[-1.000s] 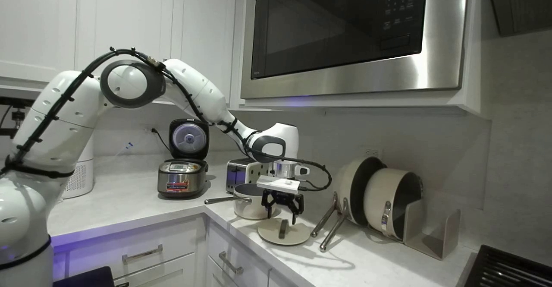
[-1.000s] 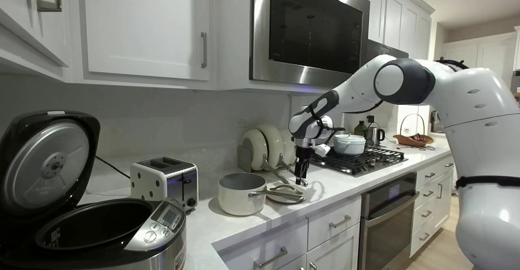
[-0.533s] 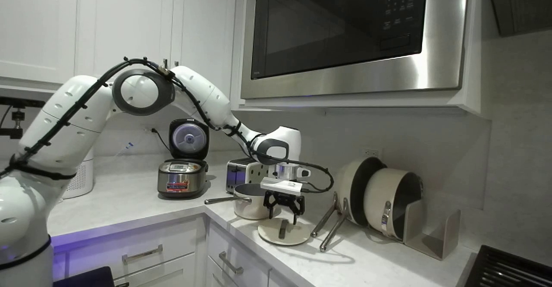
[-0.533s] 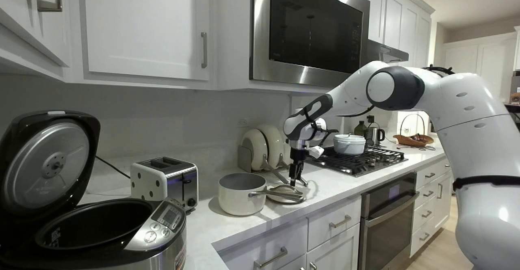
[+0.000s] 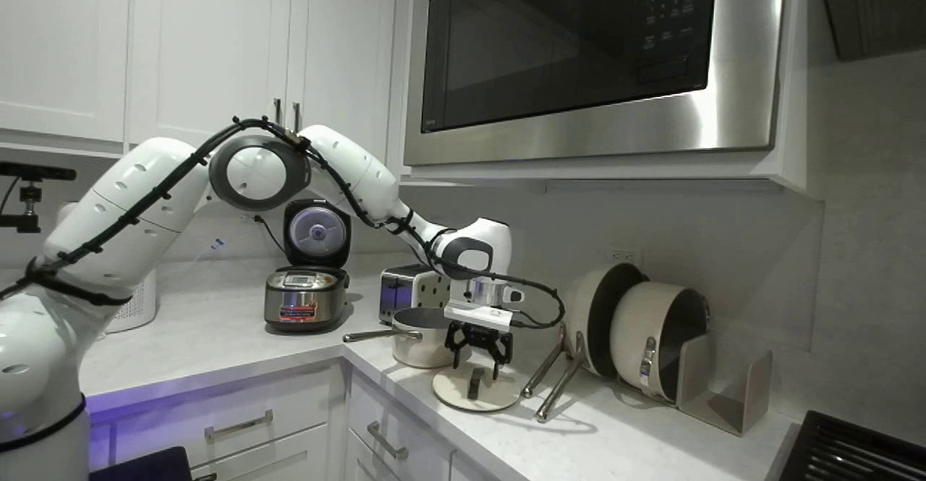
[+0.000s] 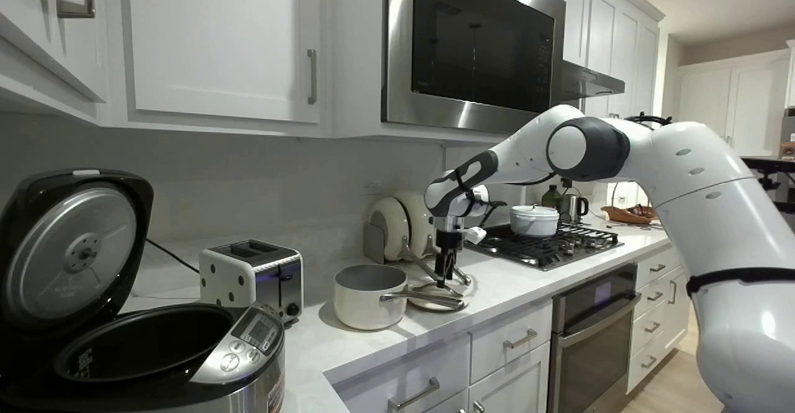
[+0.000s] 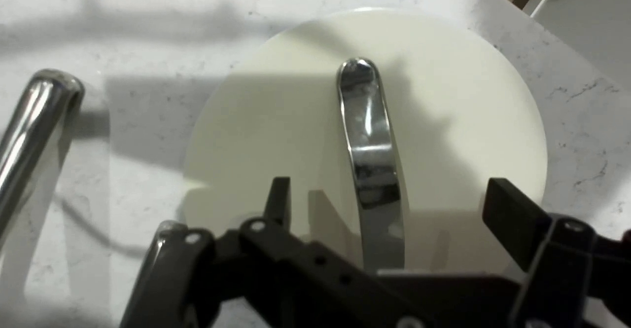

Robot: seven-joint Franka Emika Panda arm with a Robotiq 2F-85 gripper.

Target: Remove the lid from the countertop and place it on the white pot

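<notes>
Lid (image 7: 315, 130) lies flat on the countertop (image 5: 615, 452) just beside the white pot (image 6: 369, 304), metal handle (image 7: 372, 155) uppermost, which leaves you a raised part to grasp. Your gripper (image 7: 387, 197) hangs above it with fingers (image 7: 512, 219) spread wide, nothing held. The metal handle lines up lengthwise between them, presumably so that they close across its narrow width.

Use the wrist view to verify this centring; the exterior views show it less clearly. The wrist view leaves out the pot and gives little sense of height, so judge the needed descent from outside. Contact with the lid cannot be confirmed. In an exterior view the pot's long handle (image 6: 428, 299) crosses in front of the lid; in an exterior view the same long handle (image 5: 382, 335) points away from it, so expect no obstruction to the lift.
</notes>
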